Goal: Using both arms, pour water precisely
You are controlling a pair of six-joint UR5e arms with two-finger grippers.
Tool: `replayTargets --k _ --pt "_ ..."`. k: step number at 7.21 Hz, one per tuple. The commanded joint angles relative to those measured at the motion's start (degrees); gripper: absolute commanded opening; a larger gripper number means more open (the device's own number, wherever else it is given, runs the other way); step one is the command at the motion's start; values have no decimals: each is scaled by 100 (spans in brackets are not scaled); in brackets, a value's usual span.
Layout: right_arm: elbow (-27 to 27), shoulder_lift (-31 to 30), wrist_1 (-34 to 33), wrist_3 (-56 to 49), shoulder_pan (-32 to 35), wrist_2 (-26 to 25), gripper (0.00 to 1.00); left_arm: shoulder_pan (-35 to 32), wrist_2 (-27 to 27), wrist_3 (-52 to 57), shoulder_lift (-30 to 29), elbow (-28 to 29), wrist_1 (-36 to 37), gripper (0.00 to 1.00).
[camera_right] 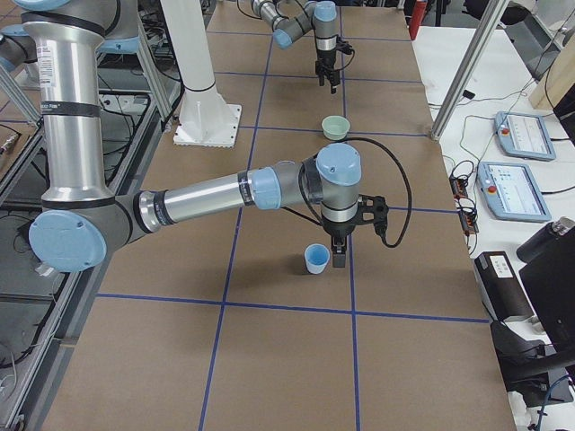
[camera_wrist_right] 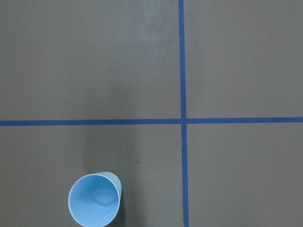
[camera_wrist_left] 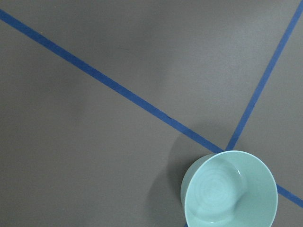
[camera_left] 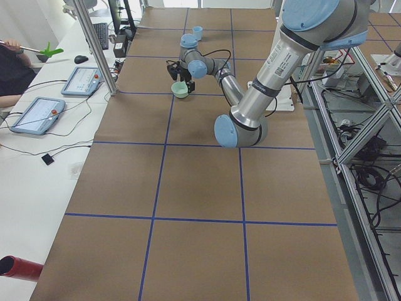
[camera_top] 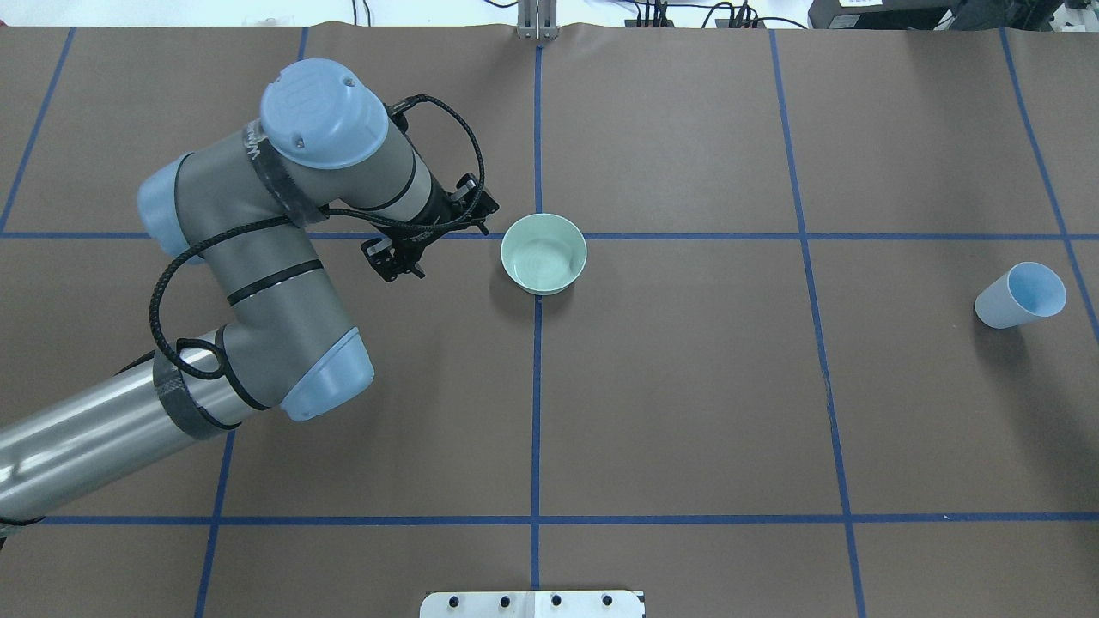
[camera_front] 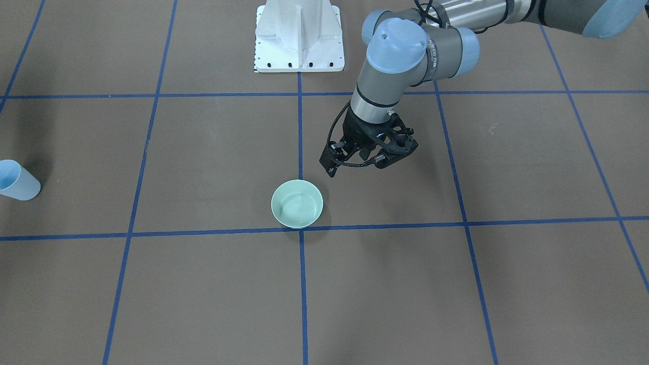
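Note:
A pale green bowl (camera_front: 297, 204) (camera_top: 543, 254) stands upright at the table's middle on a blue tape crossing. My left gripper (camera_front: 390, 152) (camera_top: 434, 233) hangs just beside the bowl on my left, apart from it. It looks open and empty. The left wrist view shows the bowl (camera_wrist_left: 229, 191) at its lower right and no fingers. A light-blue cup (camera_top: 1020, 295) (camera_front: 17, 181) stands upright far to my right. My right gripper (camera_right: 339, 259) shows only in the exterior right view, close beside the cup (camera_right: 316, 259). I cannot tell whether it is open or shut. The right wrist view shows the cup (camera_wrist_right: 93, 198) from above.
The white bolted pedestal (camera_front: 299, 38) (camera_top: 532, 603) stands at the robot's edge of the table. Blue tape lines grid the brown table. Control tablets (camera_left: 37, 115) (camera_right: 512, 189) lie on the side bench beyond the far edge, behind aluminium posts.

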Motion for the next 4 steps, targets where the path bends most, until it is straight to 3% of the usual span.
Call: replayTargets --k 1,2,3,4 --pt "614 -370 169 1516 -364 -100 100 -12 8 3 105 -122 6 100" --pt "941 -1148 1197 1635 -550 -605 100 -12 8 3 105 -140 15 100" --pt "953 -1791 2617 2097 -717 -697 100 -12 8 3 148 -218 32 100" --pt "953 -2310 3814 2850 -1241 -1212 100 -38 8 3 245 -341 32 100"
